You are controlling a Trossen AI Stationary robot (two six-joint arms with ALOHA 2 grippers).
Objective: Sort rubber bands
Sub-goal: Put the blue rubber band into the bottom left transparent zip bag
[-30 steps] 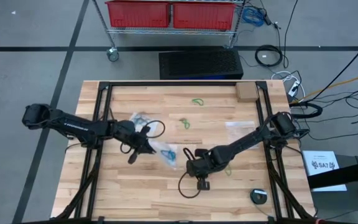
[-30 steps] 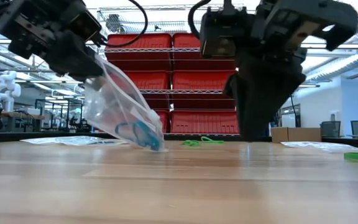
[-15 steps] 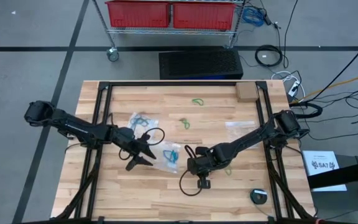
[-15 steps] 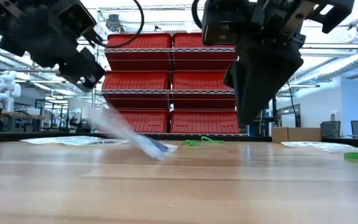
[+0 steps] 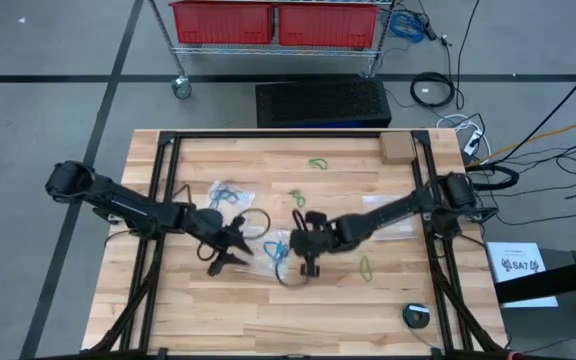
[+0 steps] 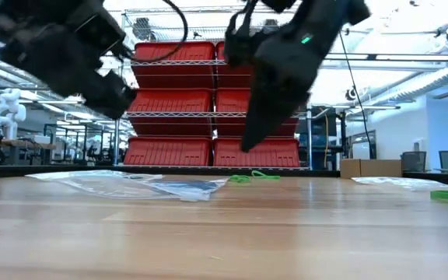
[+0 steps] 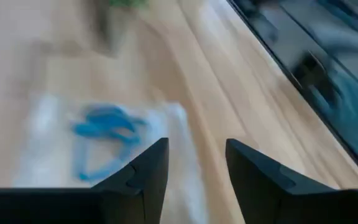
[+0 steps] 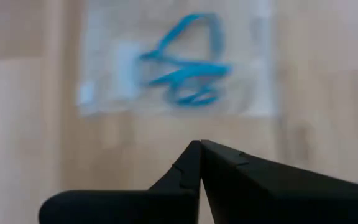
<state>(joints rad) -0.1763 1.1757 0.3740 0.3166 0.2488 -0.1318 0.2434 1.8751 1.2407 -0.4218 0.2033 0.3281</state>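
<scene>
- The left gripper (image 5: 226, 256) hangs over the table's middle-left, fingers (image 7: 143, 180) apart and holding nothing.
- Just ahead of it a clear bag (image 7: 104, 146) lies flat on the table (image 5: 198, 320), with blue bands (image 7: 101, 127) inside.
- The right gripper (image 5: 306, 268) hovers beside that bag on its other side, fingers (image 8: 197, 165) pressed together, nothing between them.
- A second bag (image 5: 228, 192) with teal bands lies a little farther back.
- 3 green bands lie loose: 1 (image 5: 317, 163) near the far edge, 1 (image 5: 297, 199) mid-table, 1 (image 5: 365, 267) near the right arm.
- The low view shows a green band (image 6: 251, 177), probably one of these.
</scene>
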